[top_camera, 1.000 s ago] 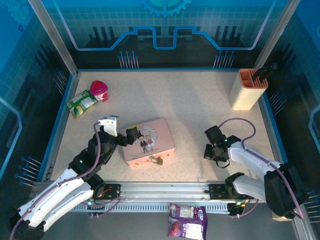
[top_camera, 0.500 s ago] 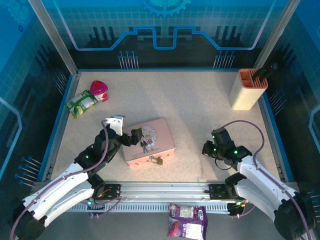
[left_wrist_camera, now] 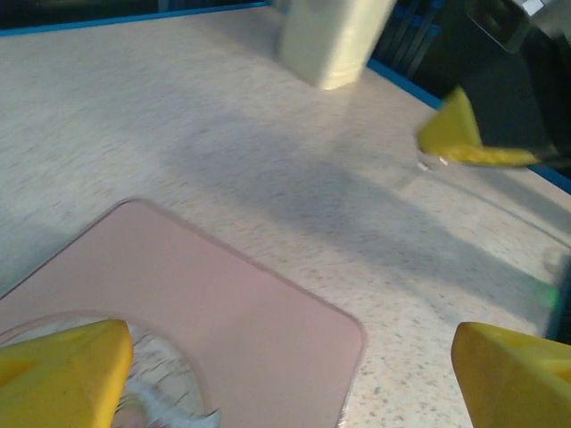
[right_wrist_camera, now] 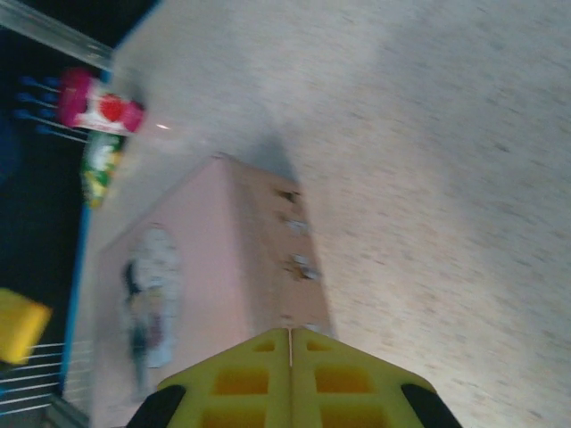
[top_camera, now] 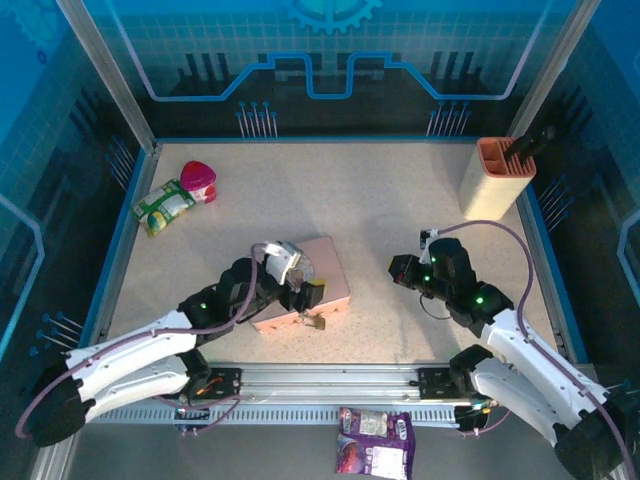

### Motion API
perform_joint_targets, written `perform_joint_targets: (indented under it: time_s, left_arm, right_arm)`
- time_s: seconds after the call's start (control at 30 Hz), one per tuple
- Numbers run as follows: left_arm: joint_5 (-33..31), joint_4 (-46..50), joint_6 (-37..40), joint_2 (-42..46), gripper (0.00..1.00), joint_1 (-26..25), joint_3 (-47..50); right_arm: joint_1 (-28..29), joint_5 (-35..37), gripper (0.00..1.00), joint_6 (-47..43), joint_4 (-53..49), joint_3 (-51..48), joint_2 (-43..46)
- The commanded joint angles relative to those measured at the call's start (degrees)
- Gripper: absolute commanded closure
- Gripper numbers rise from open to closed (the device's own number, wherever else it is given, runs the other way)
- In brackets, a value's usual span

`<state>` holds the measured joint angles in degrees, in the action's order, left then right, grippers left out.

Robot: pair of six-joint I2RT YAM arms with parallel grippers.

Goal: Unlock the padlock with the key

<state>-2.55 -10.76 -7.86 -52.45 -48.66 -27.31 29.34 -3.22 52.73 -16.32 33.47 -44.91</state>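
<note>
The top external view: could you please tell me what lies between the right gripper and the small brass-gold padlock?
The top external view shows bare speckled beige tabletop from the right gripper to the small brass-gold padlock at the pink tin box.

My top camera looks steeply down from above the near edge over the whole table [top_camera: 400,200]. Both wrist cameras sit low and close, facing each other across the pink tin [top_camera: 330,268], which all views share.

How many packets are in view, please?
2: a green packet at the far left of the table, and a purple packet off it, by the near rail. Others may be hidden.
</note>
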Motion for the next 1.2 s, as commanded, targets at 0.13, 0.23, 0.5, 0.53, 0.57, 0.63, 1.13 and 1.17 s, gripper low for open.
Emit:
perform_joint_targets:
  time_s: [0.13,0.23,0.5,0.53,0.57,0.63,1.13,1.17]
  left_arm:
    - [9.61,-22.53,17.75,-5.88,0.15,-2.05,3.40]
    - [12.64,-25.68,21.87,-8.34,0.22,-2.05,3.32]
    - [14.10,-29.24,22.63,-14.23,0.41,-2.05,1.38]
    - [14.35,-29.42,22.67,-14.81,0.43,-2.04,1.17]
    - [14.39,-29.65,22.50,-15.56,0.47,-2.05,0.83]
    - [14.32,-30.20,22.07,-16.77,0.54,-2.01,0.25]
    - [13.10,-39.58,20.38,-22.02,0.73,-1.70,0.85]
    - [12.90,-39.97,20.16,-21.94,0.73,-1.61,0.93]
  right_arm:
    - [6.80,1.56,1.00,0.42,3.76,6.67,-0.71]
    - [7.94,1.51,1.00,0.41,5.16,6.99,-0.84]
    - [11.02,0.58,1.00,0.11,8.31,6.31,-1.17]
    - [11.53,0.57,1.00,0.44,8.87,6.06,-1.24]
    - [12.01,0.56,1.00,0.70,9.79,5.71,-1.30]
    - [12.96,0.36,1.00,1.12,11.01,5.35,-1.71]
    - [15.82,0.76,1.00,2.03,13.49,4.93,-3.26]
    - [15.91,0.85,1.00,2.06,13.45,4.89,-3.35]
